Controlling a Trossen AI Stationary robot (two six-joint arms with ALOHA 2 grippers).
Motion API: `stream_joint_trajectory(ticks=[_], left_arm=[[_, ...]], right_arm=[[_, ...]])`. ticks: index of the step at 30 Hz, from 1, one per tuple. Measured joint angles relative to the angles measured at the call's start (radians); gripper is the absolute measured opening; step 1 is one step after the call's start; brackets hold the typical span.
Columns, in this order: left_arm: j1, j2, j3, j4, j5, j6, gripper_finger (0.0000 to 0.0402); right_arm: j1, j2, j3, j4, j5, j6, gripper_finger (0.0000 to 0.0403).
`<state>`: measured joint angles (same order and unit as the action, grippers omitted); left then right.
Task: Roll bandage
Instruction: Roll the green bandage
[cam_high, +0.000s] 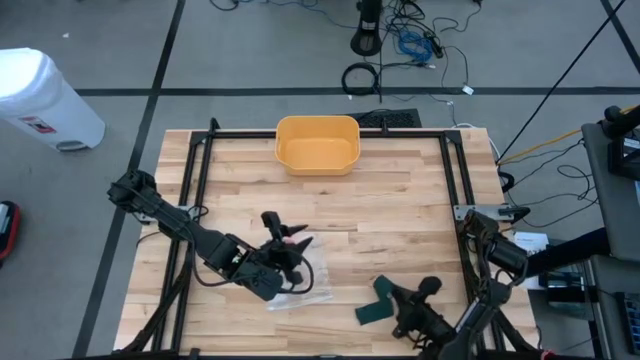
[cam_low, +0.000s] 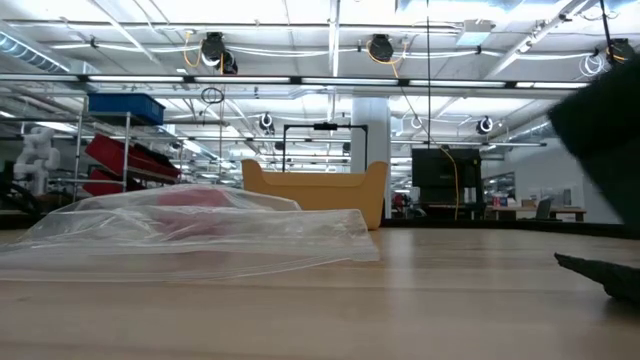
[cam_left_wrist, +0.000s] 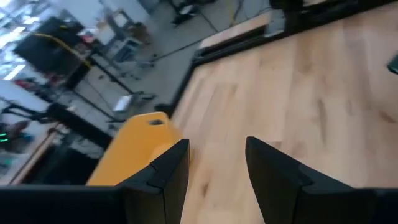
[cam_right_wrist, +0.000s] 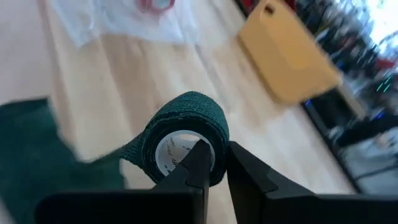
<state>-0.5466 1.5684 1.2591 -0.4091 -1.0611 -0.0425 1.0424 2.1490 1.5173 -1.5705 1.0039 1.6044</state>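
A dark green bandage roll (cam_right_wrist: 186, 134) on a white core is held by my right gripper (cam_right_wrist: 216, 163), which is shut on it at the table's near right (cam_high: 398, 298). The roll's loose tail (cam_right_wrist: 37, 149) trails off and lies flat on the wood (cam_high: 372, 308). My left gripper (cam_left_wrist: 217, 168) stands open with nothing between its fingers, above a clear plastic bag (cam_high: 305, 282) left of the middle (cam_high: 283, 238). The bag lies flat on the table and has something pink-red (cam_low: 195, 200) inside. My right gripper has the roll by the wall at its open end (cam_right_wrist: 217, 149). One finger (cam_right_wrist: 198, 163) is at the mouth of the white core and the other (cam_right_wrist: 244, 167) is outside the green wrap. The roll is lifted clear of the wood, and its tail hangs down to the table.
A yellow bin (cam_high: 317, 144) stands at the middle of the table's far edge. A black frame (cam_high: 450, 170) runs along the table's sides. Bare wood lies between the bag and the bin.
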Motion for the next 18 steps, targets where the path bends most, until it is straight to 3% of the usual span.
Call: stream_joint_trajectory(ticks=[5, 10, 14, 18], left_arm=[[-0.012, 0.0, 0.0, 0.0, -0.021, 0.007, 0.0164], [-0.043, 0.0, 0.02, 0.013, -0.02, 0.049, 0.0164], [-0.077, 0.0, 0.059, 0.014, -0.01, 0.085, 0.0164], [-0.103, -0.001, 0.088, 0.059, 0.124, 0.171, 0.0164]], right_arm=[[-0.059, -0.001, 0.0, 0.0, 0.126, -0.141, 0.0036], [-0.088, -0.047, 0.0, -0.001, 0.322, -0.217, 0.0036], [-0.095, -0.117, 0.0, -0.001, 0.397, -0.289, 0.0036], [-0.096, -0.196, 0.0, -0.001, 0.457, -0.371, 0.0039]])
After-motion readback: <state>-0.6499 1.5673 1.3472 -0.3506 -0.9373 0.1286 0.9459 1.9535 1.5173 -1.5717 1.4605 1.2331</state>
